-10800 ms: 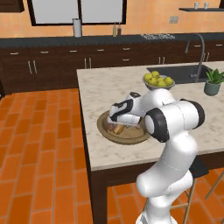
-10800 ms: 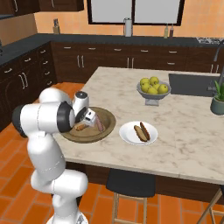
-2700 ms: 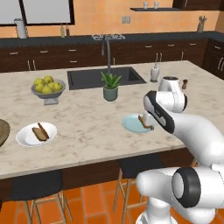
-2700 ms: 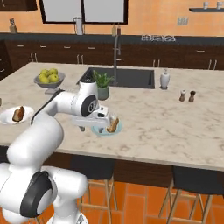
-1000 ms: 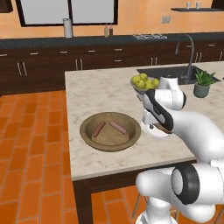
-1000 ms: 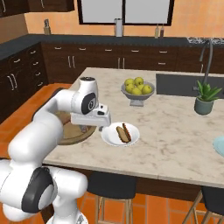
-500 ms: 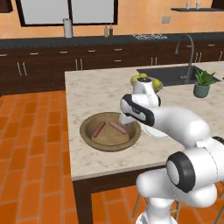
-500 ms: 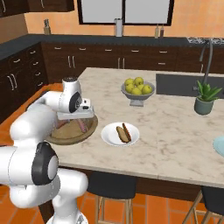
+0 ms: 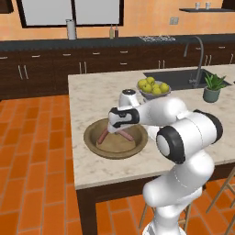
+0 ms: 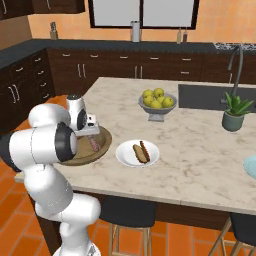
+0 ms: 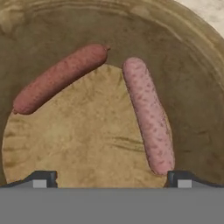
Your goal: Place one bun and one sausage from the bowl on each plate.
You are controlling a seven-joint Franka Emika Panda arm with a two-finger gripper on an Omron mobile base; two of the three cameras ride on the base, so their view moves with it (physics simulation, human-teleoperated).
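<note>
The wide brown bowl sits near the island's left end, with its rim partly behind my arm. It holds two sausages: a darker red one and a pinker one. My gripper hangs low over the bowl, open, with its fingertips spread wide above the bowl floor and the pinker sausage's end near the right tip. To the bowl's right, the white plate carries a bun with a sausage. A sliver of the pale blue plate shows at the far right edge.
A grey footed bowl of yellow-green fruit stands behind the white plate. A potted plant and the sink with its tap lie to the right. The island's front and left edges are close to the brown bowl.
My hand has swung left from beside the white plate to above the brown bowl and come down over the sausages. The jaws have stayed open.
</note>
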